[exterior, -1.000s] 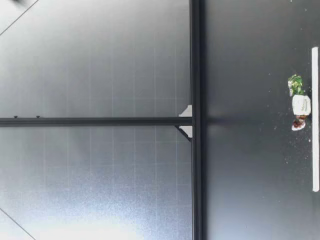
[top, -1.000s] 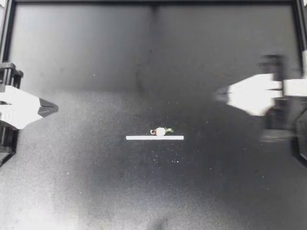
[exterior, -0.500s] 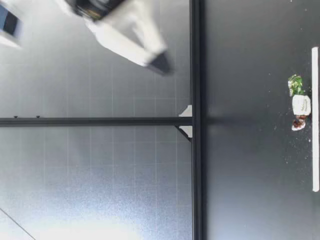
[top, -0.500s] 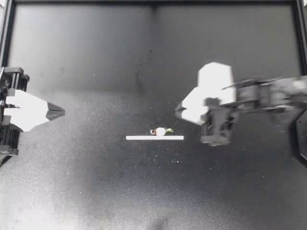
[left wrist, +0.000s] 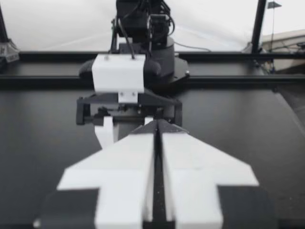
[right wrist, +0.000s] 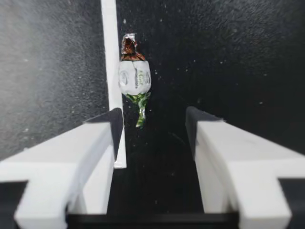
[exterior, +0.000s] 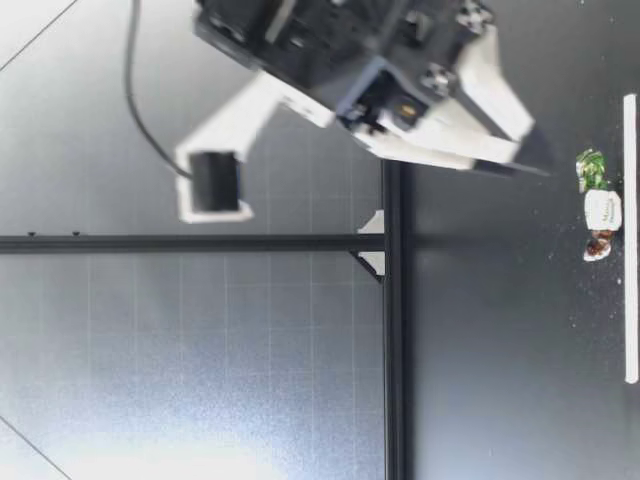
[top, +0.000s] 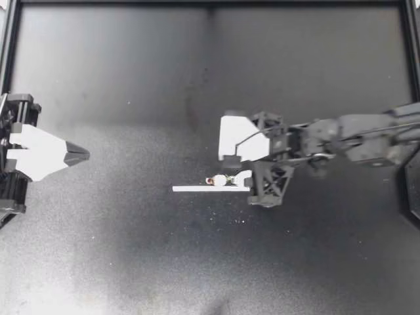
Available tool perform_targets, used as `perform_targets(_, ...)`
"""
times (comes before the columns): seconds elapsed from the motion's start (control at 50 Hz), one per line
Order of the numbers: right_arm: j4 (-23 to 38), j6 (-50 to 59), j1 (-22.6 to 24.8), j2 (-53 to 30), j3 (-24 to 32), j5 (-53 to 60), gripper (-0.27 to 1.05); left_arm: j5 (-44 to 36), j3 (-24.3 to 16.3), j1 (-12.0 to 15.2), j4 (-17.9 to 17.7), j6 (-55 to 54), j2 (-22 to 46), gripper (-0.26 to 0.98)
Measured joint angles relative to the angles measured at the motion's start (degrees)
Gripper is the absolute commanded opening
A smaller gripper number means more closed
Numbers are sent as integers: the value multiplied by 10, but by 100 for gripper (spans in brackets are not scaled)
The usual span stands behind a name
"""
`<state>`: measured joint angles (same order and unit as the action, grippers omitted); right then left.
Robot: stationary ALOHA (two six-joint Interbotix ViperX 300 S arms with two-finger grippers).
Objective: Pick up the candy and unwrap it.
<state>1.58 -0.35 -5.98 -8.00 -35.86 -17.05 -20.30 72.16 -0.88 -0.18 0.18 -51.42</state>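
Note:
The candy (top: pixel 218 179), a white wrapper with a brown twist and a green twist, lies on the black table against a white strip (top: pixel 197 189). My right gripper (top: pixel 233 168) stands open just beside the candy's green end, low over the table. In the right wrist view the candy (right wrist: pixel 135 78) lies just ahead of the open fingers (right wrist: pixel 107 131), its green twist reaching between the tips. The low view shows my right gripper (exterior: pixel 530 150) above and beside the candy (exterior: pixel 601 208). My left gripper (top: pixel 73 154) is shut and empty, far off at the table's left edge.
The white strip (right wrist: pixel 108 47) runs along the candy's side and under one right finger. A black frame rail (top: pixel 210 3) borders the table's far side. In the left wrist view the shut left gripper (left wrist: pixel 156 126) points at my right arm (left wrist: pixel 127 71).
My right arm swung in from the right edge, came down to the candy and opened its fingers. My left gripper shifted only slightly.

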Motion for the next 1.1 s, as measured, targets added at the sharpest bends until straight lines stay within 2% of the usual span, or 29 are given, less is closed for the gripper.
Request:
perform_targets(0.3,0,-1,0,-32,6,-1,48,0,0,0,0,0,0,-12)
perform_targets(0.68,0,1,-1,-54,13,2,38,0,0,1,0,0,1,-12)
perform_targets(0.76,0,1,0,-54,17,2,30,0,0,0,0,0,1,-12)
perform_targets(0.96,0,0,0,-55,20,-18,-7,1,1,0,0,-1,0,-12)
perform_targets(1.1,0,-1,0,-55,25,-29,-20,2,6,1,0,3,2,-12)
